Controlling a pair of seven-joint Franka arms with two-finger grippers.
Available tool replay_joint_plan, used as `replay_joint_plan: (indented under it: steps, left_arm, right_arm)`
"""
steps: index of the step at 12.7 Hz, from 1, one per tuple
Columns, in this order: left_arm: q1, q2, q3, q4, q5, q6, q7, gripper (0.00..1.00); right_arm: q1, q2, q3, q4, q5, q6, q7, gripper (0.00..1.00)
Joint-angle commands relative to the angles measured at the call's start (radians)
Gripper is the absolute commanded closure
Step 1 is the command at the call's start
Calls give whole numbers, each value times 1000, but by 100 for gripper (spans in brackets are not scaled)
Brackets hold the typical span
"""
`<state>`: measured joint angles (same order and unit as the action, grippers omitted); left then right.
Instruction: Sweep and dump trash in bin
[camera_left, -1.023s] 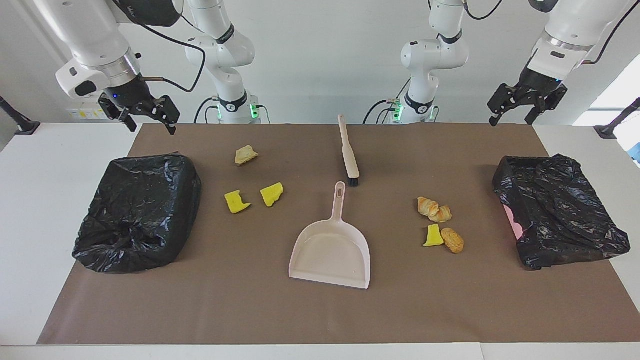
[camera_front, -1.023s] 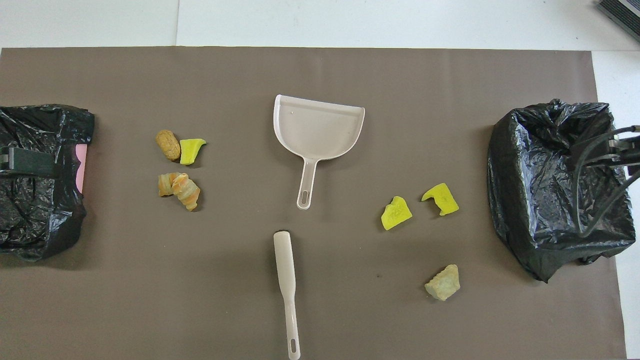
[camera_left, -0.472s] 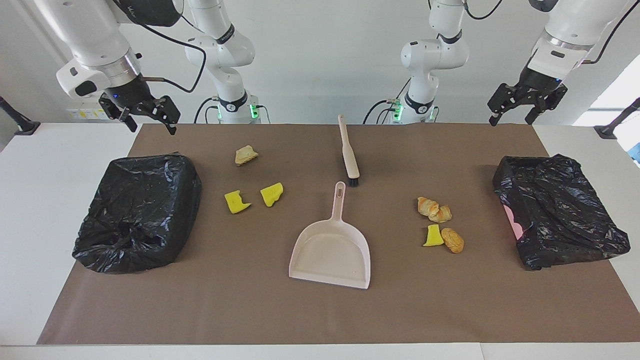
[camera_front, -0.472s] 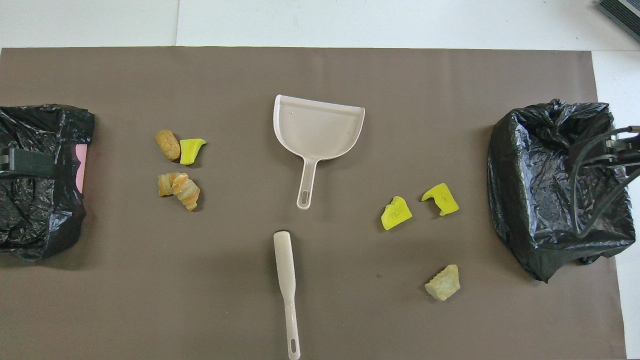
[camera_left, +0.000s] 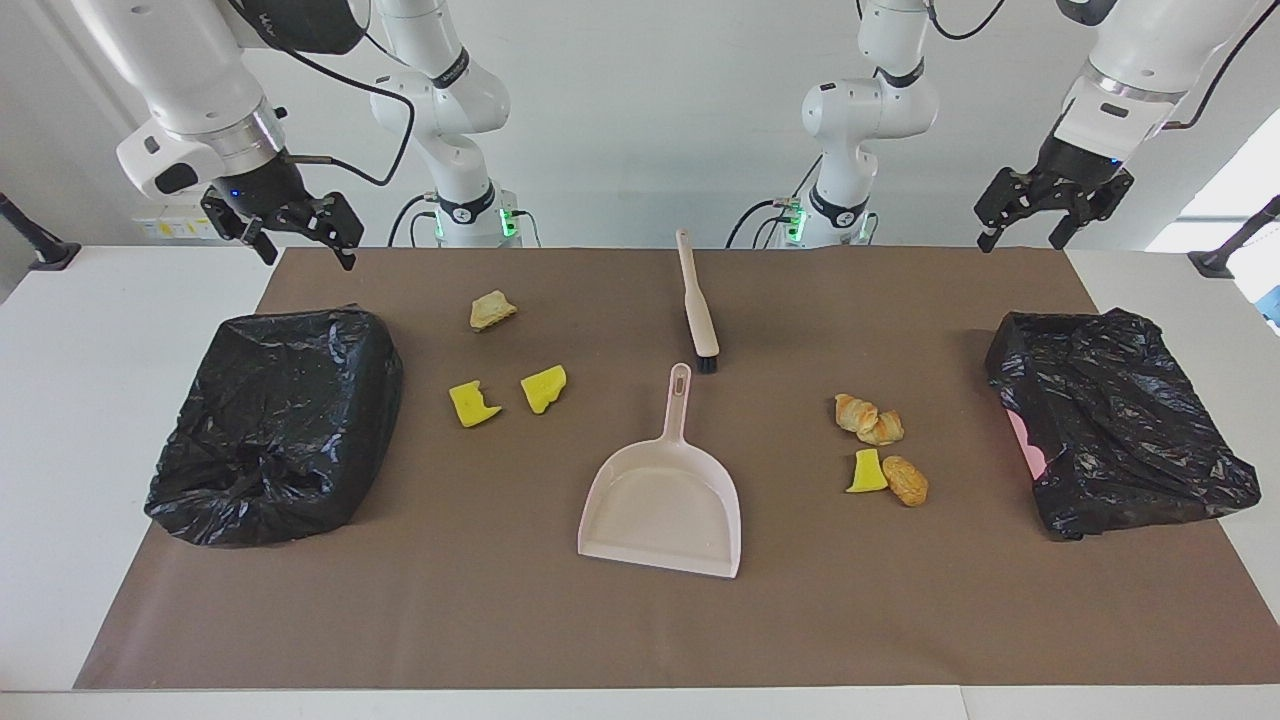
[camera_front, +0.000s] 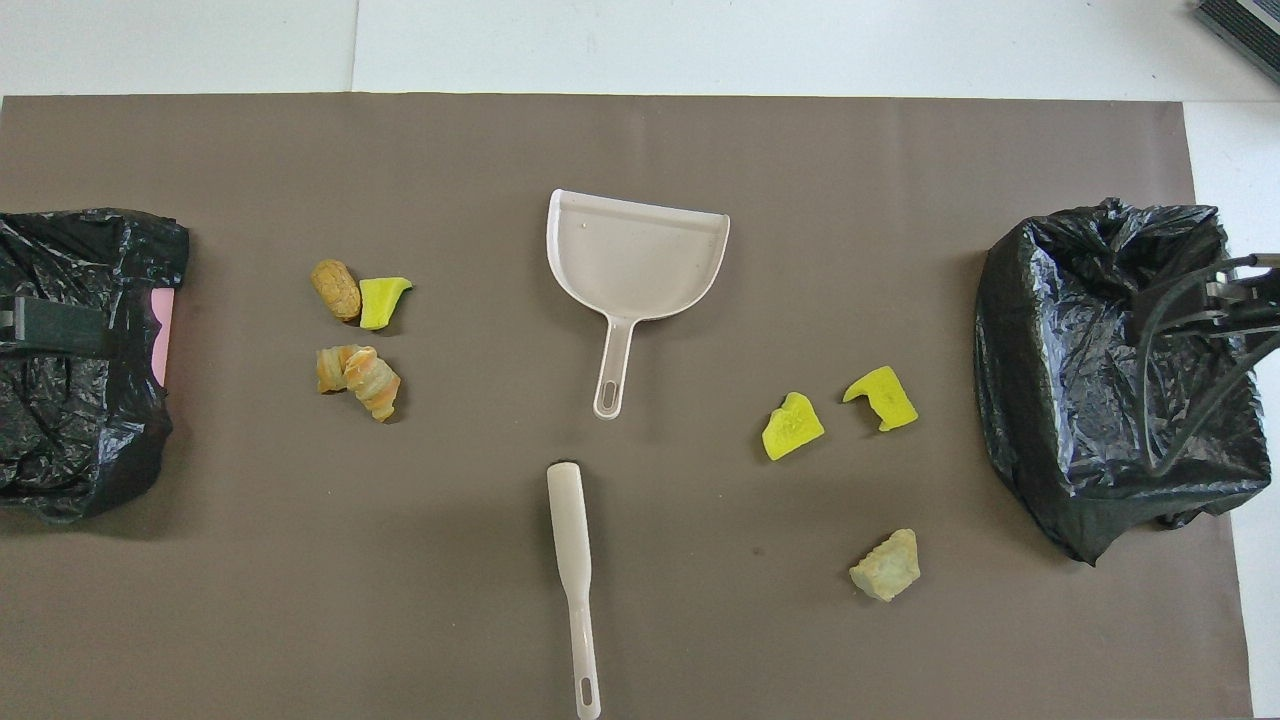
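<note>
Facing view is showing both arms waiting raised at the robots' edge of the brown mat. Left gripper is hanging open and empty over the mat's corner near one black-bagged bin; right gripper is hanging open and empty near the other bin. Trash is lying in two clusters: yellow sponge chunks toward the right arm's end, croissant-shaped lump toward the left arm's. Between them are lying the dustpan and brush.

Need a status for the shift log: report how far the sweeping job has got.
Nothing done. Yellow sponge scraps and brown bread lumps lie loose on the brown mat. Beige plastic dustpan and beige black-bristled brush lie ungrasped. Left tool and right tool hang open, empty. Everything remains.
</note>
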<state>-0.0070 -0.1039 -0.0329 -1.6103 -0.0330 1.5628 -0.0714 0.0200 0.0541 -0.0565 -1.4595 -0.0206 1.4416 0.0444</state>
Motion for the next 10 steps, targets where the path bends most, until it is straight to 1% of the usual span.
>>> replay_joint_plan:
  steps: [1,4,7,9,10]
  left_arm:
    - [-2,-27,8,-31,-10,9,13,0]
    - [-4,-22,7,-22,4,2,74,0]
    - [-17,-19,1,-19,31,-3,76,0]
    - [-22,-10,-5,0,70,-12,76,0]
    - [-22,-7,-5,7,68,-15,78,0]
  right_arm:
    - [-3,-20,6,-22,7,-4,23,0]
    - [-2,-20,6,-22,5,-7,23,0]
    - [-2,-28,7,-35,5,-6,22,0]
    - [-2,-31,7,-36,5,-6,22,0]
    - [-2,-31,7,-38,5,-6,22,0]
